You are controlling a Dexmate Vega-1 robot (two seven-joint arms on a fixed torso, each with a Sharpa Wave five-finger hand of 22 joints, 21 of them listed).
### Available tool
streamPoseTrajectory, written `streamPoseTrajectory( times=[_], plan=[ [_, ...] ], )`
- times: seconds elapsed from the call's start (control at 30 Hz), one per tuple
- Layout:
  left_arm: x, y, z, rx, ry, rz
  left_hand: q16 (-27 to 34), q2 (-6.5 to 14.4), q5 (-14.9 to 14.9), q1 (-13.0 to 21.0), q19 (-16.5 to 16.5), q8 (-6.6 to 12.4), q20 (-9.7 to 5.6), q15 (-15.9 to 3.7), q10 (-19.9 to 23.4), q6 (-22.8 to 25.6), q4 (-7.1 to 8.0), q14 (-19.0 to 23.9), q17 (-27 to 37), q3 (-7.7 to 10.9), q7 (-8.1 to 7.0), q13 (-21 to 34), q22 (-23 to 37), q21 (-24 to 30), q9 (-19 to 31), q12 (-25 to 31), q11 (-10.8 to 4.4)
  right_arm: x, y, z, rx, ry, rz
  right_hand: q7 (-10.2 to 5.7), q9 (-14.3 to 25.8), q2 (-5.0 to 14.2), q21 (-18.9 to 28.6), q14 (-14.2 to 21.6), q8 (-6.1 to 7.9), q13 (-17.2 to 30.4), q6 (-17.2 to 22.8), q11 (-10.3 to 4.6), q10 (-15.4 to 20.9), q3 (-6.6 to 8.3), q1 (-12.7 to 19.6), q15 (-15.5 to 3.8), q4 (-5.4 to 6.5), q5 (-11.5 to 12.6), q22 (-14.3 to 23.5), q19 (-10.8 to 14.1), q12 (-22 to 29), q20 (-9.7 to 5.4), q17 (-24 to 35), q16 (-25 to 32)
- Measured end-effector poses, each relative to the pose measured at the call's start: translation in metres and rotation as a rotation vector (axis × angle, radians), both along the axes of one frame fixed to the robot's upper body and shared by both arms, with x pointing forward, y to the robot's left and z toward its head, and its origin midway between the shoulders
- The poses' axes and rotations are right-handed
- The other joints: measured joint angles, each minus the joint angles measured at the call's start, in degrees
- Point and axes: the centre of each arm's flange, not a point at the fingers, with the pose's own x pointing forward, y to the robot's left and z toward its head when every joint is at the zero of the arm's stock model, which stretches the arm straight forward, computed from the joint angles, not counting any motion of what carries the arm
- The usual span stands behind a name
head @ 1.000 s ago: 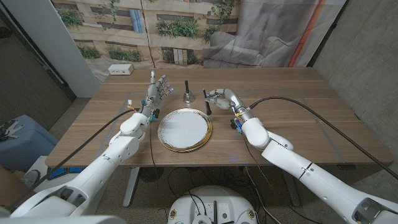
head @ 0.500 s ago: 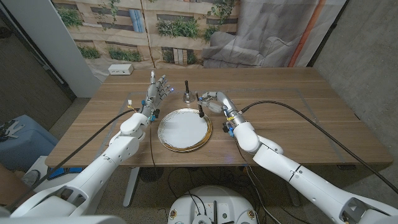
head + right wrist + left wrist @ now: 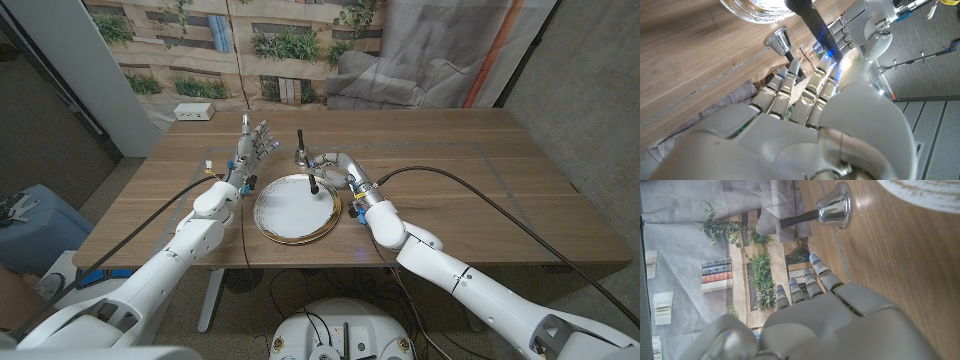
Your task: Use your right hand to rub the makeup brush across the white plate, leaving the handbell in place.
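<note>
right hand (image 3: pixel 338 167) pinching the makeup brush (image 3: pixel 314 185), brush near upright, tip down over the white plate (image 3: pixel 296 209) far rim | handbell (image 3: pixel 299 152) just beyond, apart | left hand (image 3: pixel 254 148) spread, idle beside plate

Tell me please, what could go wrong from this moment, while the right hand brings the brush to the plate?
1. The handbell stands just beyond the white plate, close to the right hand; a wide stroke might knock it.
2. The makeup brush is held upright at the plate's far rim; pressing hard there could push or tip the plate.
3. The left hand waits beside the plate, fingers apart, so a long sideways sweep may reach it.
</note>
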Motion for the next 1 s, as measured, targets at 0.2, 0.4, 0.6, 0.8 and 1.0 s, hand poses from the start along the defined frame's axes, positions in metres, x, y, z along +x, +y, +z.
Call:
streamPoseTrajectory(
  times=[0.2,0.4,0.6,0.8,1.0],
  plan=[
    [0.000,0.000,0.000,0.000,0.000,0.000,0.0,0.0,0.0,0.0,0.0,0.00,0.00,0.00,0.0,0.0,0.00,0.0,0.0,0.00,0.00,0.0,0.0,0.0,0.0,0.0,0.00,0.001,0.009,-0.005,-0.017,0.004,0.019,0.00,0.0,0.00,0.0,0.0,-0.03,0.0,0.0,0.00,0.0,0.00,0.0,0.00,0.00,0.0,0.0,0.0,0.0,0.00,0.0,0.0],
    [0.000,0.000,0.000,0.000,0.000,0.000,0.0,0.0,0.0,0.0,0.0,0.00,0.00,0.00,0.0,0.0,0.00,0.0,0.0,0.00,0.00,0.0,0.0,0.0,0.0,0.0,0.00,0.002,0.016,-0.009,-0.032,0.007,0.033,0.00,0.0,0.00,0.0,0.0,-0.10,0.0,0.0,0.00,0.0,0.00,0.0,0.00,0.00,0.0,0.0,0.0,0.0,0.00,0.0,0.0],
    [0.000,0.000,0.000,0.000,0.000,0.000,0.0,0.0,0.0,0.0,0.0,0.00,0.00,0.00,0.0,0.0,0.00,0.0,0.0,0.00,0.00,0.0,0.0,0.0,0.0,0.0,0.00,0.002,0.023,-0.011,-0.047,0.004,0.050,0.00,-0.1,0.00,0.0,0.0,-0.11,0.0,0.0,0.00,0.0,0.00,0.0,0.00,0.00,0.0,0.0,0.0,0.0,0.00,0.0,0.0],
    [0.000,0.000,0.000,0.000,0.000,0.000,0.0,0.0,0.0,0.0,0.0,0.00,0.00,0.00,0.0,0.0,0.00,0.0,0.0,0.00,0.00,0.0,0.0,0.0,0.0,0.0,0.00,0.005,0.032,-0.014,-0.067,0.003,0.066,0.00,-0.2,0.00,0.0,0.0,-0.12,0.3,0.0,0.00,0.0,0.00,0.0,0.00,0.00,0.0,0.0,0.0,0.0,0.00,0.0,0.0],
    [0.000,0.000,0.000,0.000,0.000,0.000,0.0,0.0,0.0,0.0,0.0,0.00,0.00,0.00,0.0,0.0,0.00,0.0,0.0,0.00,0.00,0.0,0.0,0.0,0.0,0.0,0.00,0.007,0.038,-0.016,-0.082,0.004,0.077,0.00,-0.3,0.00,0.0,0.0,-0.31,0.3,0.0,0.00,0.0,0.00,0.0,0.00,0.00,0.0,0.0,0.0,0.0,0.00,0.0,0.0]
  ],
)
